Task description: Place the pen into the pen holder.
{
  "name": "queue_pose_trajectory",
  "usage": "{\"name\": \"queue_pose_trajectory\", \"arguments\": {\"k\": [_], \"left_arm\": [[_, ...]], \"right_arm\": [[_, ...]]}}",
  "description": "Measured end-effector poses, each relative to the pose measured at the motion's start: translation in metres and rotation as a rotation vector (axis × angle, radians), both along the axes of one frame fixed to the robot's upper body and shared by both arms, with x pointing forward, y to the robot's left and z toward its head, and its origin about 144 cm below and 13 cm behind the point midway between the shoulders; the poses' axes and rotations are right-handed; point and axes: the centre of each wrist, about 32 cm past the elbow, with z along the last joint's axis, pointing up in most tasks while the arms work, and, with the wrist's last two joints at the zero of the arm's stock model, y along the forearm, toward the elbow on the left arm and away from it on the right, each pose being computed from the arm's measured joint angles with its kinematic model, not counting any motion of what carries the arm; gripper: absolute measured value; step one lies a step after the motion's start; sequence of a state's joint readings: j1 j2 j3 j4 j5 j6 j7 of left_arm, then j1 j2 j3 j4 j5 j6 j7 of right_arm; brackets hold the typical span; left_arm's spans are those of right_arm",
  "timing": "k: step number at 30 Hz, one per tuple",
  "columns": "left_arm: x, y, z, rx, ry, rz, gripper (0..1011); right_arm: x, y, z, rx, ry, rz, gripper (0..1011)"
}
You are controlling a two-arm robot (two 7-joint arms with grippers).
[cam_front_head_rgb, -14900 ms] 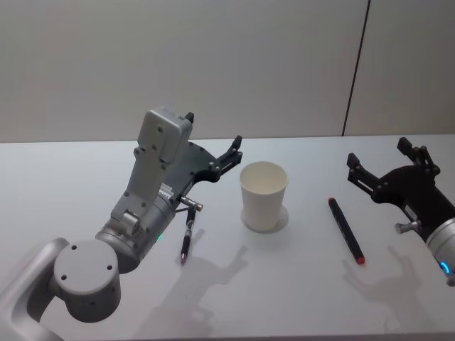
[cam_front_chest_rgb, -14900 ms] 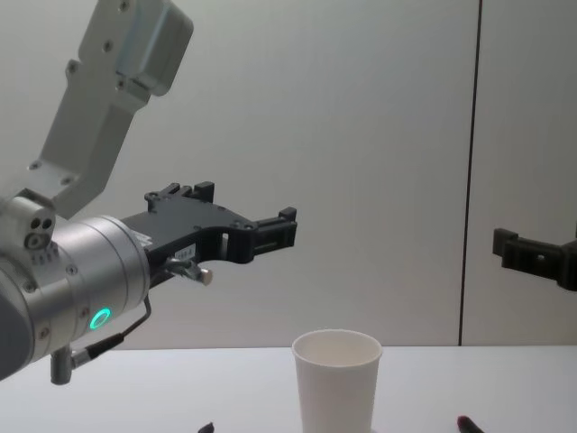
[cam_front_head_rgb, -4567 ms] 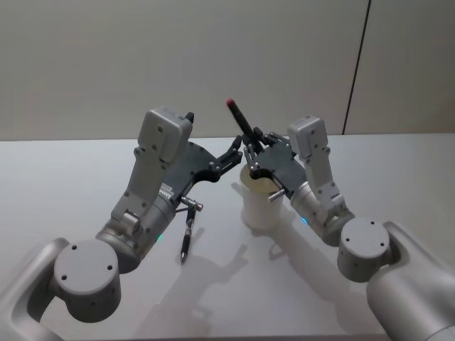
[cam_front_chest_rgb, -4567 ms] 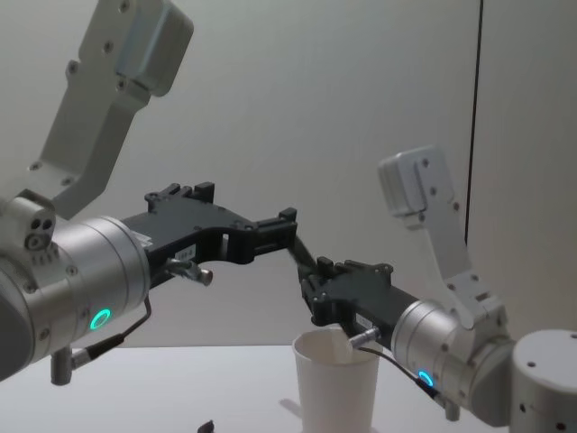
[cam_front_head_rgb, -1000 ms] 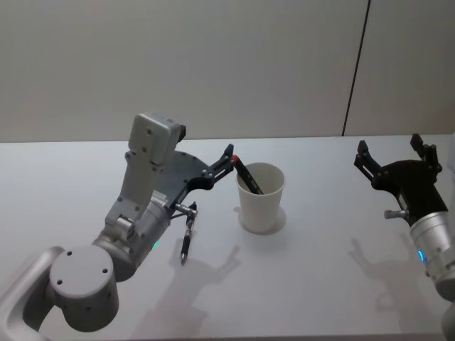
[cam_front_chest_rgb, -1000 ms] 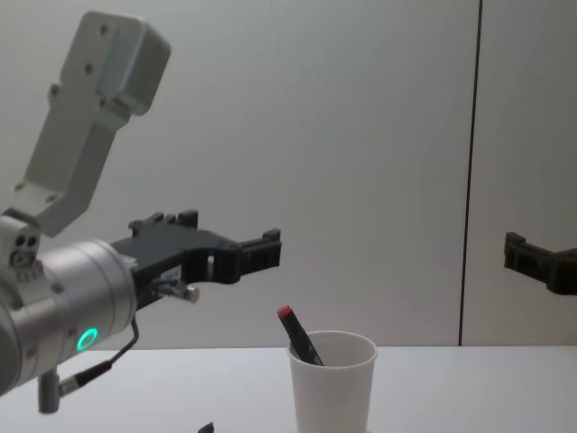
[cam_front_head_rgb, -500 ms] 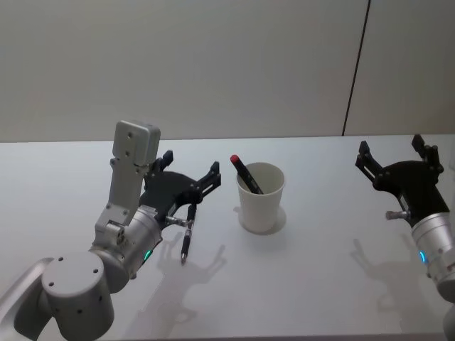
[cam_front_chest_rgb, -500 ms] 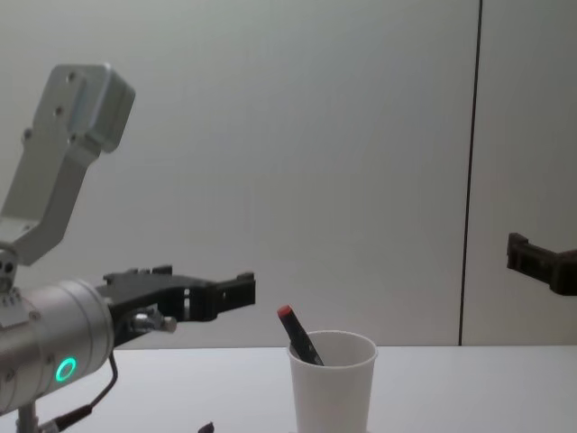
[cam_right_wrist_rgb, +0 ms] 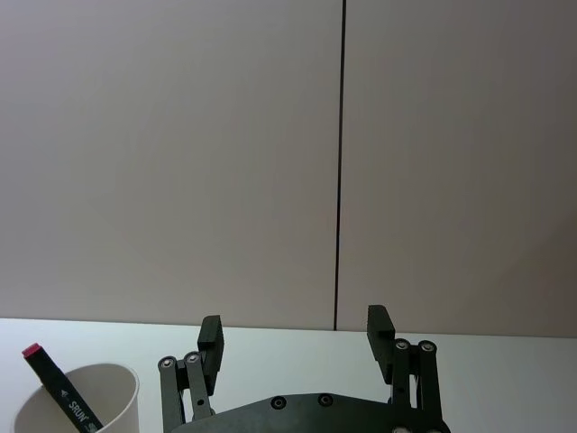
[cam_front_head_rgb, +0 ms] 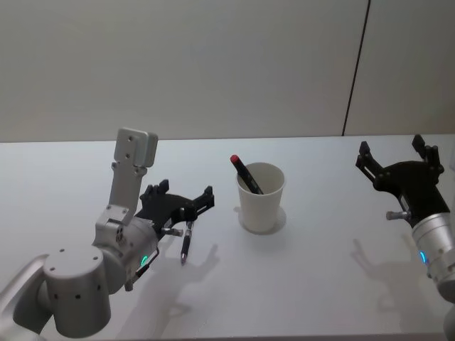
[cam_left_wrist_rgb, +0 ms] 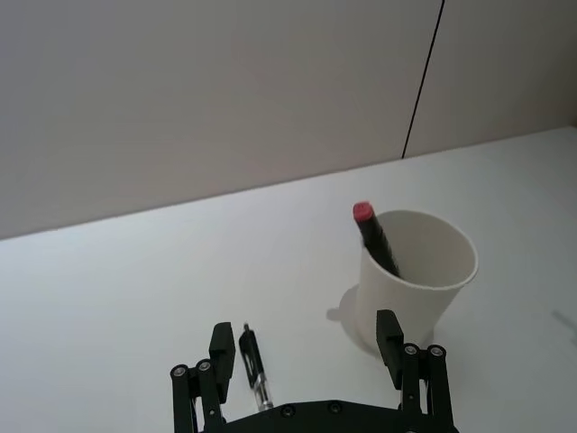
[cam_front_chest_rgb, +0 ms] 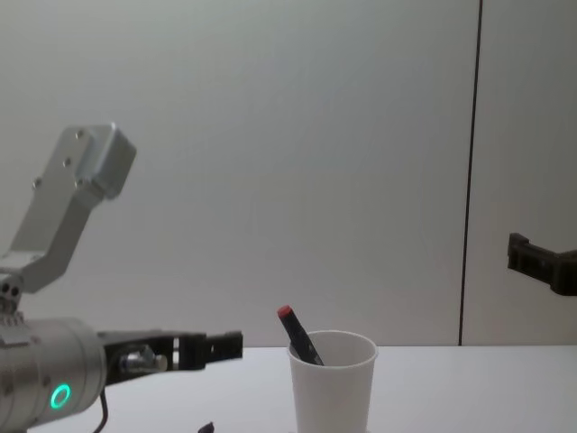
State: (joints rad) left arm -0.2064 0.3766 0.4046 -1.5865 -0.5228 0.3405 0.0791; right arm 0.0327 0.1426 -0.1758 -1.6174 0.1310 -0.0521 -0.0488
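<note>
The left gripper [cam_front_head_rgb: 186,191] hangs low over the counter [cam_front_head_rgb: 320,277], jaws spread wide and holding nothing. Just under it and a little nearer the robot lies the pen [cam_front_head_rgb: 186,241], flat on the surface. Its long axis runs roughly away from the robot, in line with the gripper's reach. In the left wrist view it sits between the two fingers, closer to one, so they would close across its width. I judge this arm far the better placed to take it. The pen is slim and dark, with a clear stretch of barrel.

To the right, near the pen, stands the holder [cam_front_head_rgb: 260,206], white paper with a rolled rim and a slight downward taper. A black marker [cam_front_head_rgb: 244,172] with a red cap already leans inside.

The right gripper [cam_front_head_rgb: 393,156] hovers well apart, open and empty.
</note>
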Motion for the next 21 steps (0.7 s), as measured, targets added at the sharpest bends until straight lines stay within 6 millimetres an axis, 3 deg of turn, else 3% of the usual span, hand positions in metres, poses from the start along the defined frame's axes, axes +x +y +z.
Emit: {"name": "queue_pose_trajectory", "arguments": {"k": [21], "left_arm": [[0.023, 0.000, -0.014, 0.031, 0.217, 0.046, 1004]], "right_arm": [[0.000, 0.000, 0.000, 0.000, 0.000, 0.000, 1002]]}}
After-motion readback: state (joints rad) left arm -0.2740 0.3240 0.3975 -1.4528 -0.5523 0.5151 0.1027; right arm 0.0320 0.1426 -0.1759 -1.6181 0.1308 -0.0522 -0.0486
